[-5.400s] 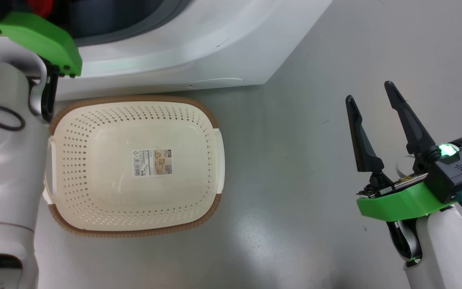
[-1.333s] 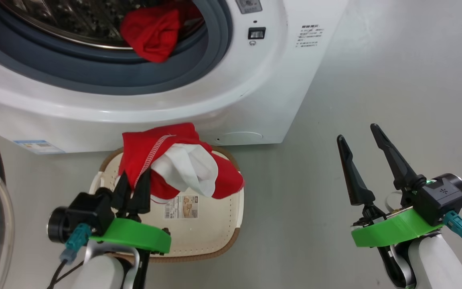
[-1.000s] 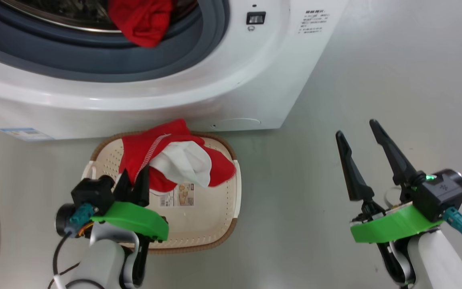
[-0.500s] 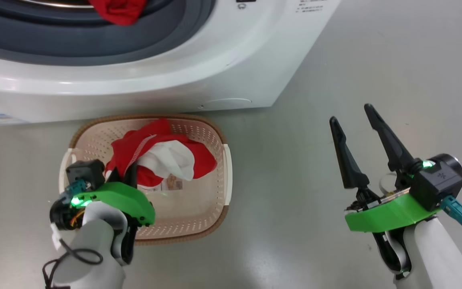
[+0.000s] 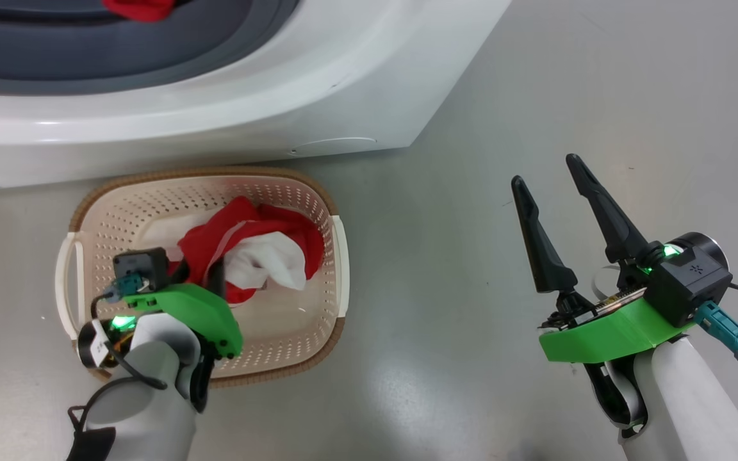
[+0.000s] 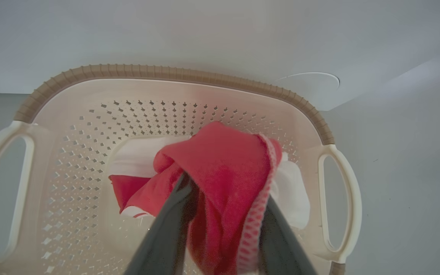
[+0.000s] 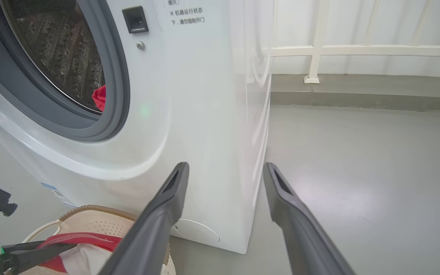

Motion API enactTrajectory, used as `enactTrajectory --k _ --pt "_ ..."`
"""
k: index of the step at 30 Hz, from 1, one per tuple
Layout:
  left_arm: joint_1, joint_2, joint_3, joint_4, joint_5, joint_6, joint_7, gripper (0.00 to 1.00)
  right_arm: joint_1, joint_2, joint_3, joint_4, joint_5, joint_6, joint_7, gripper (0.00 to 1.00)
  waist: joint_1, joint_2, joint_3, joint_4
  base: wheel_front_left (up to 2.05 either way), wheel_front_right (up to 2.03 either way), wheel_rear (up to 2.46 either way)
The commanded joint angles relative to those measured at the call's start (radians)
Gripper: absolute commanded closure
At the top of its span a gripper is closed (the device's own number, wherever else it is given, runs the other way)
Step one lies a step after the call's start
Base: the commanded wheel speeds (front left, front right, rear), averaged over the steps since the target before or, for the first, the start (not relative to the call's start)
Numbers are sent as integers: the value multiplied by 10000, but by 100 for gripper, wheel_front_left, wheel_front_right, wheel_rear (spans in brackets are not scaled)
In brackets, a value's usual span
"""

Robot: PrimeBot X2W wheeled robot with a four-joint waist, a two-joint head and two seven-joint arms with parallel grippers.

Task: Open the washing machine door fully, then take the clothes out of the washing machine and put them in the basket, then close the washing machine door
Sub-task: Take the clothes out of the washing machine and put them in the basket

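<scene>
Soft red clothes [image 6: 220, 160] with white trim bunch between the parted dark fingers of the left gripper [image 6: 225, 187], grip unclear, inside the perforated, brown-rimmed cream basket [image 6: 166, 72]. The glossy white washing machine [image 5: 215, 121] stands beyond the fingertips. The right gripper [image 5: 546, 171] gapes empty above smooth grey floor [image 5: 446, 269].

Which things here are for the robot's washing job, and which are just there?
For the job:
- washing machine
- basket
- red clothes in the basket
- red cloth left in the drum

Just there:
- grey floor
- white railing
</scene>
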Motion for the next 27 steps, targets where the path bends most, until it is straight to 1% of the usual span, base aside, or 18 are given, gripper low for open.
enactTrajectory --k 1,5,11,16,20,27 --pt "-54 267 129 -38 -45 -48 -121 0 -40 27 271 -213 66 44 -61 0 0 0 52 -32 0 0 0" --pt "-176 266 -85 11 12 -15 -121 0 -54 32 225 -153 69 44 -61 0 0 0 33 15 0 0 0" --pt "67 265 -52 -1014 262 317 -122 0 -98 -8 129 -68 38 44 -61 0 0 0 -358 236 0 0 0" --pt "564 265 201 -1967 389 461 -122 0 -47 -69 146 -29 24 44 -61 0 0 0 -798 411 0 0 0" --pt "982 264 315 -2757 722 580 -122 0 30 -157 104 37 13 44 -61 0 0 0 -1194 582 0 0 0" --pt "1979 264 695 -4315 1063 401 -122 0 279 -165 -94 179 -115 44 -61 0 0 0 -2055 788 0 0 0"
